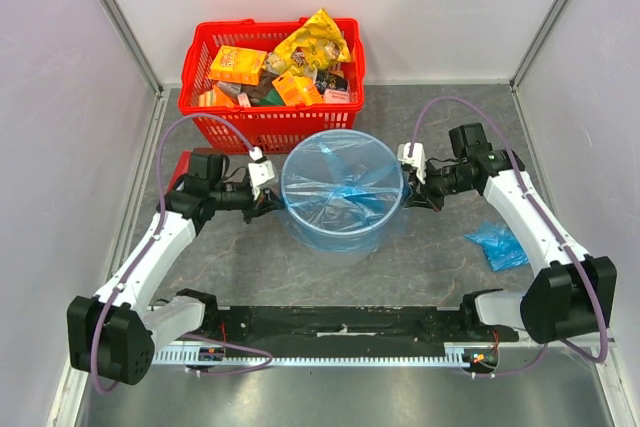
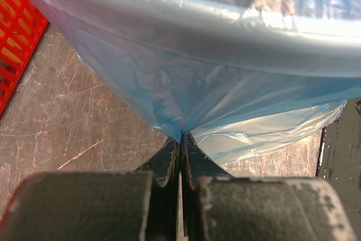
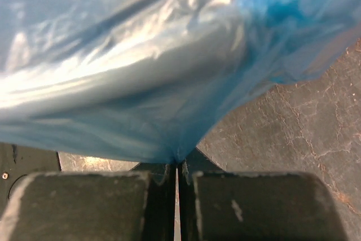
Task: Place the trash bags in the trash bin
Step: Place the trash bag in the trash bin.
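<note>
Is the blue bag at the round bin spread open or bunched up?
Spread open: the trash bag lines the trash bin, folded over its rim, left gripper and right gripper pinching it.

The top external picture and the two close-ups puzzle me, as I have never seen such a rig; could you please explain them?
The overhead view looks down on the robot's left arm and right arm, bolted to a table. The close-ups come from a camera on each wrist. On the table stand a red shopping basket of snack packets and a trash bin, a blue trash bag draped over its rim. The left gripper and right gripper are each shut on that bag, on opposite sides of the bin. A second, bundled blue bag lies beside the right arm.
</note>
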